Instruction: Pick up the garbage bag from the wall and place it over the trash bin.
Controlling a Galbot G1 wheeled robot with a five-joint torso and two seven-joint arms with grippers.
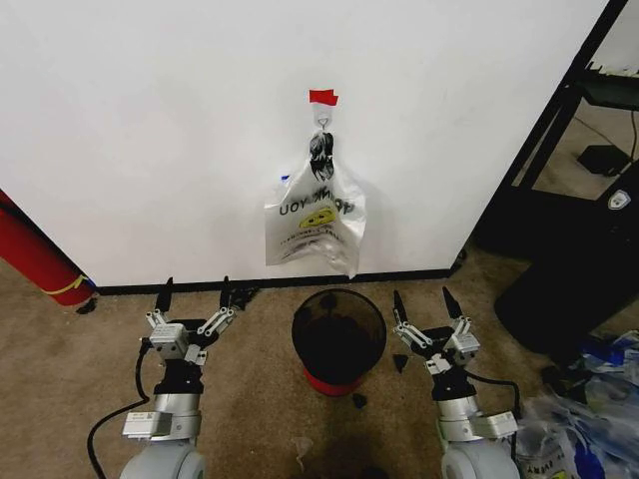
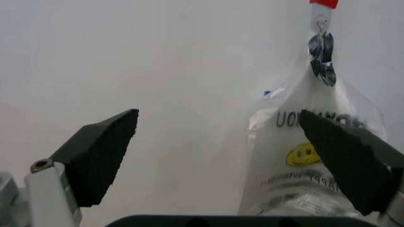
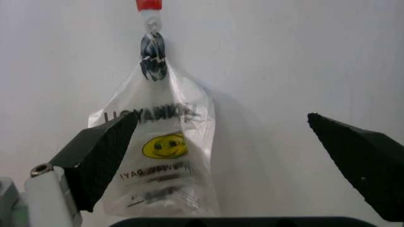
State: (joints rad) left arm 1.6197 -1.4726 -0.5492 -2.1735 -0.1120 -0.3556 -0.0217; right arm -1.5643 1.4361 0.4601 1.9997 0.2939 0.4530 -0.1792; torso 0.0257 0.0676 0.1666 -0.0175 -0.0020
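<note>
Garbage bag (image 1: 315, 225) hanging on white wall (image 1: 150, 120) above trash bin (image 1: 338, 337), sitting on carpet floor (image 1: 250, 399), left tool (image 1: 195, 296) and right tool (image 1: 427, 302) both gaping apart, waiting beside bin

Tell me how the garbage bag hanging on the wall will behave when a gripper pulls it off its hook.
The garbage bag looks thin and crinkled, so it will probably collapse and drape rather than hold shape. It hangs flat and seems empty, so likely very light. Its handles are bunched on the hook, so they may snag unless lifted upward first.

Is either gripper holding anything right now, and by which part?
Nothing held: left gripper and right gripper are open; the garbage bag hangs on its hook.
</note>
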